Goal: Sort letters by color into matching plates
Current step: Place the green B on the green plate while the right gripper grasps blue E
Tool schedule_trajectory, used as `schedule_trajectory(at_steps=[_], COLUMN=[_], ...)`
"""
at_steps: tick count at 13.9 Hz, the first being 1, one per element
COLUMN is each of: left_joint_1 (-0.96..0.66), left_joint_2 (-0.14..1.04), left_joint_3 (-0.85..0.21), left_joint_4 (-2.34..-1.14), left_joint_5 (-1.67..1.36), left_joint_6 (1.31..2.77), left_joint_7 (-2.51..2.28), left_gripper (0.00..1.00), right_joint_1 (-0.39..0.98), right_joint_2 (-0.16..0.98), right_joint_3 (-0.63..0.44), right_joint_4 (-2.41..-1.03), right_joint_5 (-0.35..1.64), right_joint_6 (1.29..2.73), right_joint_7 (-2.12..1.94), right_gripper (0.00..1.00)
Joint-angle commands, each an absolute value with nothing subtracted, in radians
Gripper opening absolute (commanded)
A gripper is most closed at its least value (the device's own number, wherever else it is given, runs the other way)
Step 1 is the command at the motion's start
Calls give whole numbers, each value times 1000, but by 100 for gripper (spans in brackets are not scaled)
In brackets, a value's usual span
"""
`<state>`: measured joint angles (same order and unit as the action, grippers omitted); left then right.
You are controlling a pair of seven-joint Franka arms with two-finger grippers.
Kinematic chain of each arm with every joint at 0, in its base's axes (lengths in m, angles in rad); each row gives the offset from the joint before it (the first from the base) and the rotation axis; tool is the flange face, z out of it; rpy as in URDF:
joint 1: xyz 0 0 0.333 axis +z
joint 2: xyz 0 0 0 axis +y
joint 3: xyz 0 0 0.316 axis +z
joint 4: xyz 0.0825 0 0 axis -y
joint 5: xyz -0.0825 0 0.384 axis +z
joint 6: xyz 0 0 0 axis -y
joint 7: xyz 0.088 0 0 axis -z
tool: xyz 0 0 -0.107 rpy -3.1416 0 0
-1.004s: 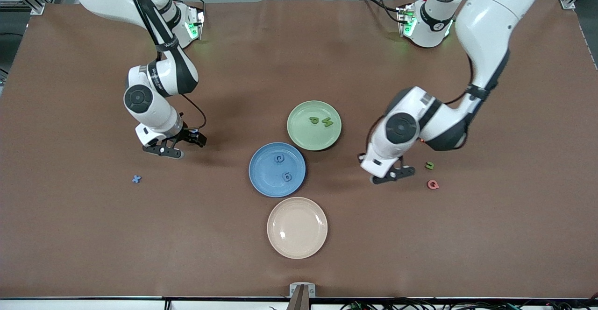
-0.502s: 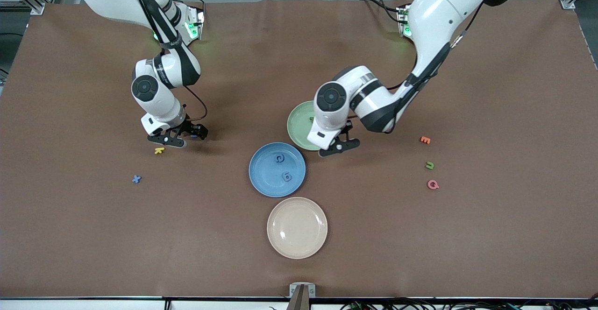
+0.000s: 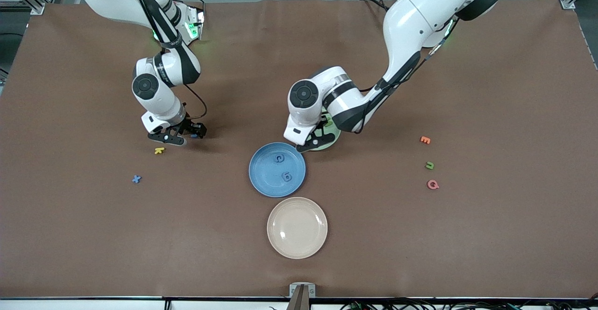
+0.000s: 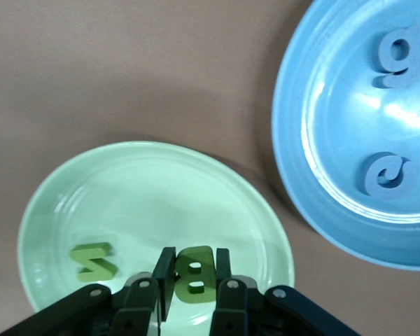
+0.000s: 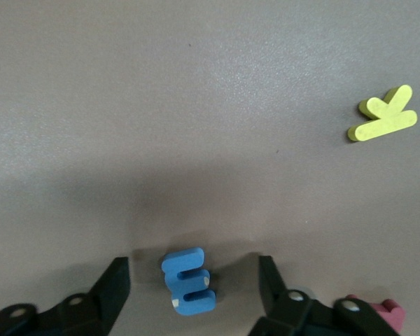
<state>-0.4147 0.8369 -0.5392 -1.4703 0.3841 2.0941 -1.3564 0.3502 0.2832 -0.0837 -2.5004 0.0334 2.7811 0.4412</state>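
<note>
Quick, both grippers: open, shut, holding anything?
Left gripper: shut on a green letter, over the green plate.
Right gripper: open, straddling a blue letter.

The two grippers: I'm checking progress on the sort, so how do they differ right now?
The left gripper is shut on a green letter over the green plate; the right gripper is open, its fingers either side of a blue letter E on the bare table. Both are black two-finger grippers with a task-colored letter between their fingers.

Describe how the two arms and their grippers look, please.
Both arms are glossy white with black joint bands, round dark grey joint caps and thin black cables along them. Green lights glow at their bases. The left gripper and right gripper have black fingers.
</note>
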Motion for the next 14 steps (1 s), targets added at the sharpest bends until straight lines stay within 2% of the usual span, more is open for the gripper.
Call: schedule_trajectory(at_steps=[1,6,8,9,10,11,14], left_joint_1=[-480,-494,-494,-494,-491,-491,-468], left_joint_2=[862,868,868,867,865,864,847], left_joint_3=[-480,-479,-477,-477,-479,-479,-480], left_joint_4=[-1417,-1424,-1424,-1424,-1424,-1424,-1424], left_joint_5=[365,351,350,350,351,351,351], left_joint_6=[2091,2091,2091,2091,2091,2091,2091], left_joint_7=[-1371,-1371,-1370,-1364,-1356,-1353,-1330], left_gripper=[12,15,22,37,68,83,92], right_joint_1=[327,331,336,336,336,336,336], right_joint_2=[261,262,262,262,262,264,270], right_joint_3=[-71,-69,-69,-69,-69,-69,-67], right_joint_4=[-2530,-2546,-2548,-2548,-2548,-2548,-2546], right_joint_5=[25,25,25,25,25,25,26], right_joint_6=[2800,2806,2806,2804,2804,2803,2806], right_joint_7=[436,440,446,446,446,446,448], right_gripper=[66,66,66,61,53,41,9])
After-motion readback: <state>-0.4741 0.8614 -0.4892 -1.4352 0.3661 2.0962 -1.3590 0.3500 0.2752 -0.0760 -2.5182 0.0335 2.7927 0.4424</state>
